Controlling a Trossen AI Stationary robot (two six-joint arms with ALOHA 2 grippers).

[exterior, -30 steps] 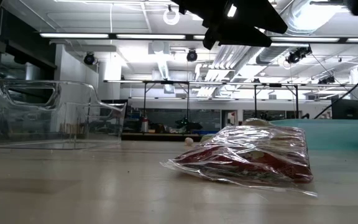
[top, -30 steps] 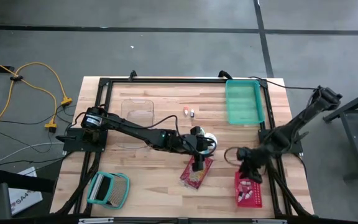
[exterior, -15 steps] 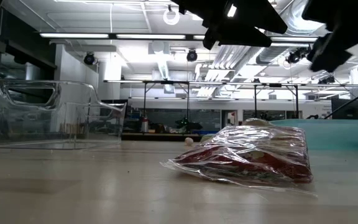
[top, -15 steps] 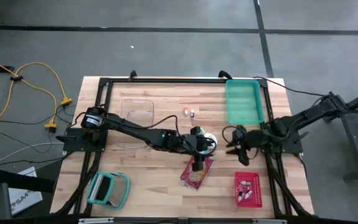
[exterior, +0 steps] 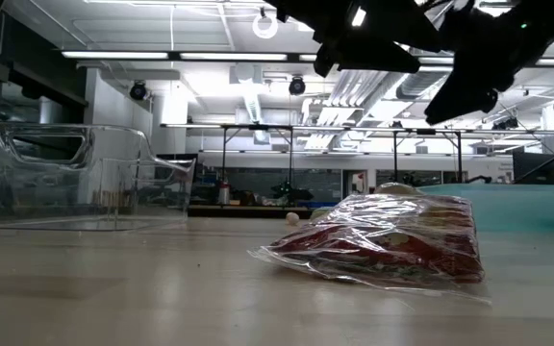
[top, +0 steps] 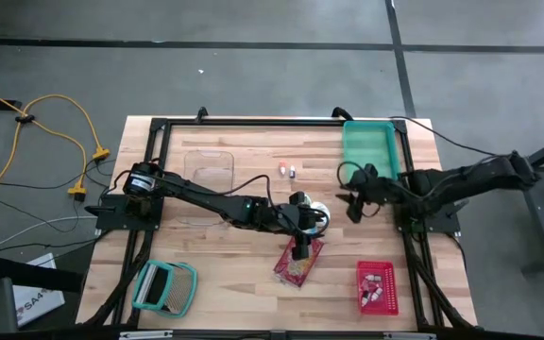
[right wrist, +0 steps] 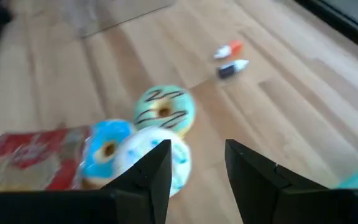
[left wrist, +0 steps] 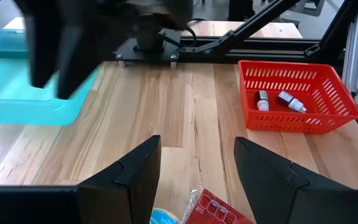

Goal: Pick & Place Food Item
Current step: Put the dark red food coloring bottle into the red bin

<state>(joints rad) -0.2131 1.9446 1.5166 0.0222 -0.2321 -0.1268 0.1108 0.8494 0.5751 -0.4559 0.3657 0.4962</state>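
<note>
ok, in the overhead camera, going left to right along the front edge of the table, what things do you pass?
Teal basket → red food bag, under the left gripper → red basket.

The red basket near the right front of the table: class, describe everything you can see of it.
The red basket is a small rectangular tray that looks like plastic, with slatted mesh walls and a flared rim. It sits flat and upright on the wooden table, near its front right corner. Inside lie a few small white bottle-like items on their sides. Neither gripper touches it, and nothing else rests against it.
</note>
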